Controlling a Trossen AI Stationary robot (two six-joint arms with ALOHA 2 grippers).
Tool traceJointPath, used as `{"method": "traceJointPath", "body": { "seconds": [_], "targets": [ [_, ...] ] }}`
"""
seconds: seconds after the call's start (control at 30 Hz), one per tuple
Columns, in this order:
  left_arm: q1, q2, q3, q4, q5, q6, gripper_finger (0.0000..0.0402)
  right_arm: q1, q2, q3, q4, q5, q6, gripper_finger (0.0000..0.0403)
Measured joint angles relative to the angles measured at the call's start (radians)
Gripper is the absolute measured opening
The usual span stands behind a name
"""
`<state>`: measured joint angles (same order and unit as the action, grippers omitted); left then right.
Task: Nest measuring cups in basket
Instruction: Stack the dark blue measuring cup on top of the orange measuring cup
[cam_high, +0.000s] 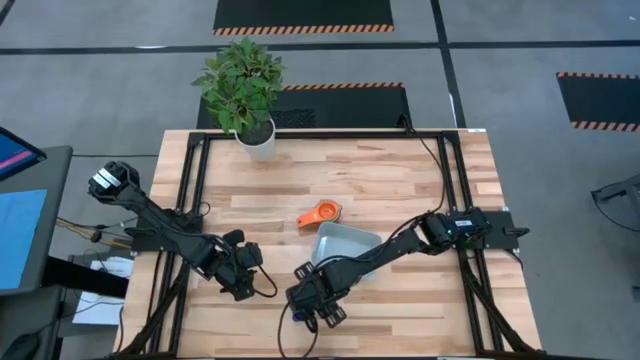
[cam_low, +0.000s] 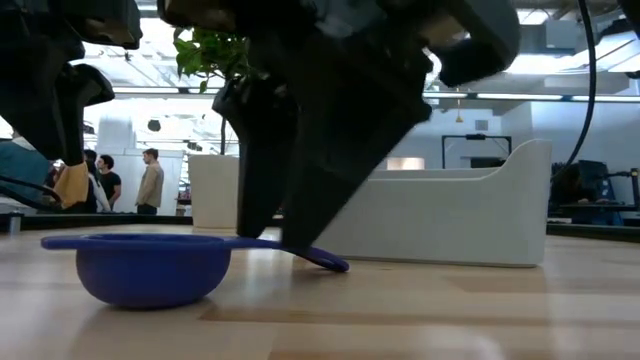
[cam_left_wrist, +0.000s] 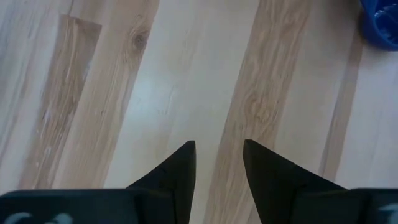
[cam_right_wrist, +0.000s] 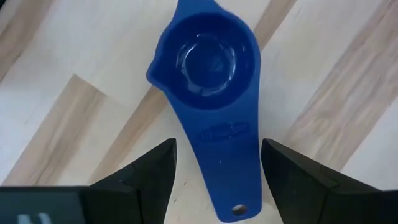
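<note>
Two arms are working over a pale butcher-block table (cam_high: 400, 180) on a black frame; around it grey floor with hazard-striped mats is showing, and a potted plant (cam_high: 243, 92) is standing at the table's upper left edge in the high view. In the low view, people (cam_low: 150, 182) are standing far back at the left of the room. The dark blue measuring cup (cam_right_wrist: 208, 74) is lying bowl-up near the lower centre of the high view, its long axis running down the right wrist frame, handle pointing toward the right gripper (cam_right_wrist: 217, 168), whose spread fingers are straddling the handle without pinching it. The left gripper (cam_left_wrist: 217, 158) is hovering beside it, fingers parted on nothing. The basket (cam_high: 345, 245) is sitting at centre, an orange cup (cam_high: 322, 213) lying just above it.
</note>
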<state>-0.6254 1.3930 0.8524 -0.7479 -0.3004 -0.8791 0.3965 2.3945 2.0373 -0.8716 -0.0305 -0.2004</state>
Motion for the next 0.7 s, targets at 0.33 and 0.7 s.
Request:
{"method": "traceJointPath", "body": {
  "seconds": [0.33, 0.7],
  "targets": [
    [0.000, 0.000, 0.000, 0.002, -0.001, 0.000, 0.0124, -0.020, 0.000, -0.011, 0.064, 0.006, -0.034, 0.0260],
    [0.000, 0.000, 0.000, 0.002, -0.002, 0.001, 0.0124, -0.026, 0.000, -0.010, 0.065, 0.002, -0.037, 0.0260]
  ]
}}
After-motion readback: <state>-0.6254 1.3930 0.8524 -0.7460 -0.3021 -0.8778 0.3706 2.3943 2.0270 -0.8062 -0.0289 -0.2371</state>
